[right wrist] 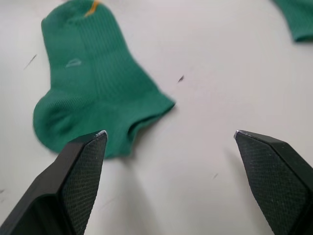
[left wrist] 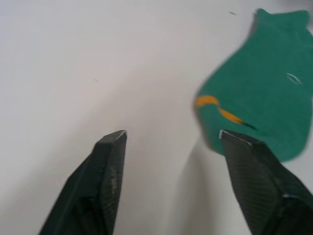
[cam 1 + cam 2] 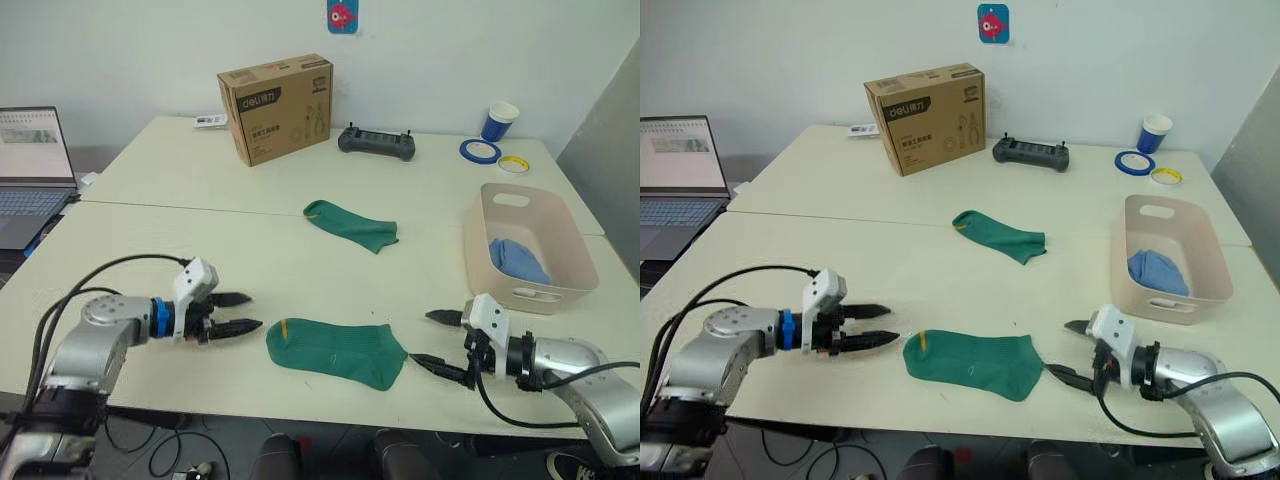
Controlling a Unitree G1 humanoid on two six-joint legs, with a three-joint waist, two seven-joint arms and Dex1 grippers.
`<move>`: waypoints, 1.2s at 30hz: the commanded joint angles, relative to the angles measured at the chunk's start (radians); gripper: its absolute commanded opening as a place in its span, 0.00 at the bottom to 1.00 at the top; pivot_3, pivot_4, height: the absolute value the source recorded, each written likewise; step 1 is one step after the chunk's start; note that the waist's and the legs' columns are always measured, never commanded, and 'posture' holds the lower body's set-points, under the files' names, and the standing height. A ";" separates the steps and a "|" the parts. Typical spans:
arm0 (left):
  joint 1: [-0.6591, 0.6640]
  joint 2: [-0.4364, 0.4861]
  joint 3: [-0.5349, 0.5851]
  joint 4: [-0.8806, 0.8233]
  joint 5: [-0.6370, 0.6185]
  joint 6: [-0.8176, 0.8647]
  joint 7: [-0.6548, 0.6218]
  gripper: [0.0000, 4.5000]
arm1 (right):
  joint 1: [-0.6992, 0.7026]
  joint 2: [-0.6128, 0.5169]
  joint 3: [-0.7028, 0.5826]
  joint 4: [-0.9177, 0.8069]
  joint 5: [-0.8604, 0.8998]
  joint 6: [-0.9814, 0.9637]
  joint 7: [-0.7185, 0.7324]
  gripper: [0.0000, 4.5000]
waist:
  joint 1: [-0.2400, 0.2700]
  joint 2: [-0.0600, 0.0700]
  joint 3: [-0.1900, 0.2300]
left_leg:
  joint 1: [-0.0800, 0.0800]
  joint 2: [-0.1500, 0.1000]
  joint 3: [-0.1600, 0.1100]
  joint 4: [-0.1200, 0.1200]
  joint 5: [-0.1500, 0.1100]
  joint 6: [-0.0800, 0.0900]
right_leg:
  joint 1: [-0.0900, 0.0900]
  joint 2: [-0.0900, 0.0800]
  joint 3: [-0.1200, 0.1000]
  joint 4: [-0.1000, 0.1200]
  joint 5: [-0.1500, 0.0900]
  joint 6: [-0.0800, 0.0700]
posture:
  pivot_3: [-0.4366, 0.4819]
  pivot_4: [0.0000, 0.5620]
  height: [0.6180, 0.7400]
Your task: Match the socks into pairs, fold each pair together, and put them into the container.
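Two dark green socks lie flat on your table (image 3: 180,235). The near sock (image 3: 335,351) has its long axis running left to right, its yellow-marked toe toward your left gripper (image 3: 232,313) and its open cuff toward your right gripper (image 3: 437,341). The far sock (image 3: 351,225) lies well apart, further back, slanting from back-left to front-right, with its yellowish toe at the back-left end.

The pink container (image 3: 577,262) stands at your right, holding what looks like folded light blue socks (image 3: 518,261), though you can't quite make out how many.

Your left gripper's fingers are spread apart just beside the near sock's toe, holding nothing. Your right gripper's fingers are spread wide just off the cuff, one tip (image 1: 80,161) very close to the fabric, gripping nothing.
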State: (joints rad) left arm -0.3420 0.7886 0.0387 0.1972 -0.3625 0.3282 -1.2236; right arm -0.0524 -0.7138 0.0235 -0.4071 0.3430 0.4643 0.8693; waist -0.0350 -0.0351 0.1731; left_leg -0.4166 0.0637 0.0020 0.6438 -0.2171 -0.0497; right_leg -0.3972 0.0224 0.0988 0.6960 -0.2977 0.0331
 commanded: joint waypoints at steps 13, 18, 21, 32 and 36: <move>-0.168 -0.303 -0.040 -0.074 0.040 -0.174 0.215 1.00 | -0.552 0.322 0.171 0.662 -0.351 -0.167 -0.329 0.95 | -0.013 -0.001 0.000 | -0.008 0.000 0.000 -0.001 0.000 0.000 | -0.008 0.001 0.001 0.001 0.006 0.001 | 0.48 0.27 1.00; -0.136 -0.300 -0.048 -0.092 0.054 -0.182 0.221 1.00 | -0.673 0.374 0.180 0.868 -0.387 -0.208 -0.346 0.95 | -0.019 -0.001 0.000 | -0.008 0.000 -0.001 -0.001 0.000 0.000 | -0.008 0.001 0.000 0.001 0.006 0.001 | 0.48 0.27 1.00; -0.125 -0.299 -0.043 -0.119 0.039 -0.160 0.226 1.00 | -0.739 0.402 0.186 0.991 -0.398 -0.242 -0.331 0.95 | -0.019 0.000 0.000 | -0.008 0.000 -0.001 0.000 0.000 0.000 | -0.008 0.001 0.000 0.001 0.006 0.001 | 0.48 0.27 1.00; -0.111 -0.290 -0.040 -0.129 0.038 -0.152 0.223 1.00 | -0.882 0.476 0.168 1.281 -0.409 -0.285 -0.329 0.56 | -0.025 0.000 0.000 | -0.008 0.000 -0.001 0.000 0.000 0.000 | -0.008 0.001 0.000 0.002 0.007 0.000 | 0.48 0.27 1.00; -0.118 -0.290 -0.042 -0.121 0.039 -0.153 0.222 1.00 | -0.903 0.478 0.143 1.318 -0.396 -0.268 -0.334 0.25 | -0.024 0.000 0.000 | -0.008 0.000 -0.001 0.000 0.000 0.000 | -0.007 0.001 0.000 0.002 0.007 0.001 | 0.48 0.27 1.00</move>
State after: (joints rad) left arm -0.4455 0.4883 -0.0116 0.1002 -0.3125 0.1848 -0.9980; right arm -0.9384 -0.2204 0.1910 0.8900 -0.0552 0.1845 0.5452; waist -0.0594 -0.0353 0.1728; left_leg -0.4240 0.0639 0.0008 0.6440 -0.2168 -0.0498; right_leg -0.4046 0.0236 0.0986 0.6980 -0.2908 0.0340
